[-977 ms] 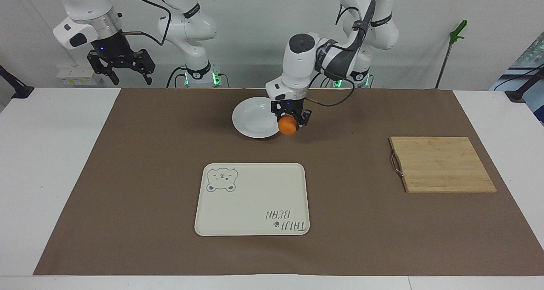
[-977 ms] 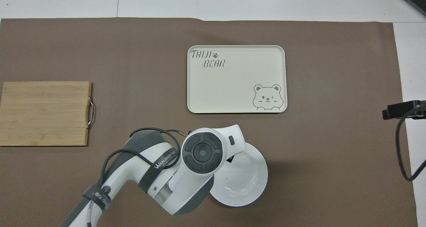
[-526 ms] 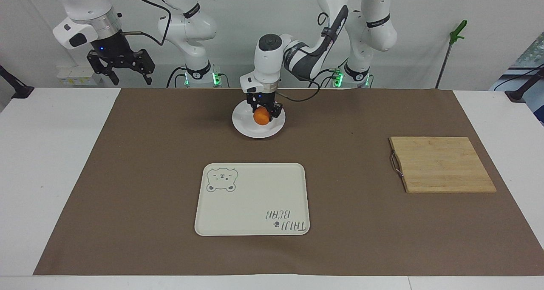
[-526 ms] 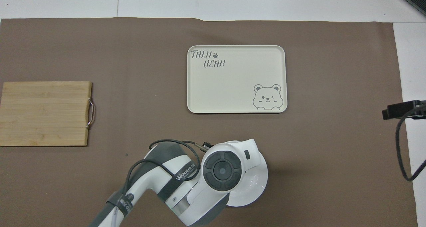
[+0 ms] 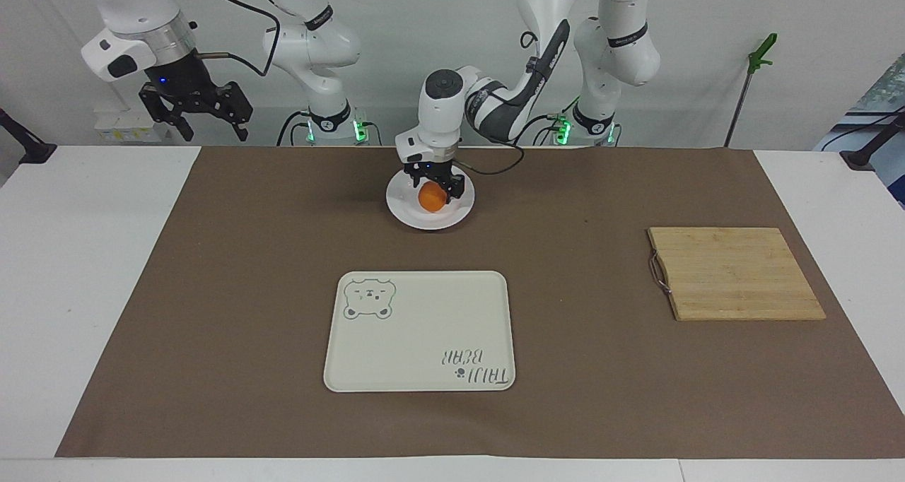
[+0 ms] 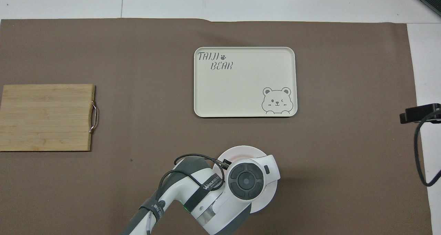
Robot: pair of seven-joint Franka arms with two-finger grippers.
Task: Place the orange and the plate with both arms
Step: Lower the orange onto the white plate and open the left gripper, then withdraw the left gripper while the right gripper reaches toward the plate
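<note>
In the facing view, your left gripper [image 5: 433, 185] sits low over the round glossy white plate [image 5: 408, 210], around the small bright-orange fruit [image 5: 432, 196]; I cannot tell whether it pinches or has let go. Your right gripper [image 5: 195, 111] waits raised, fingers spread.

In the overhead view, the left arm hides the orange. The plate [image 6: 237, 151] lies nearer the robots than the cream rectangular bear-print tray [image 6: 244, 82]; moving it there looks left to do.
</note>
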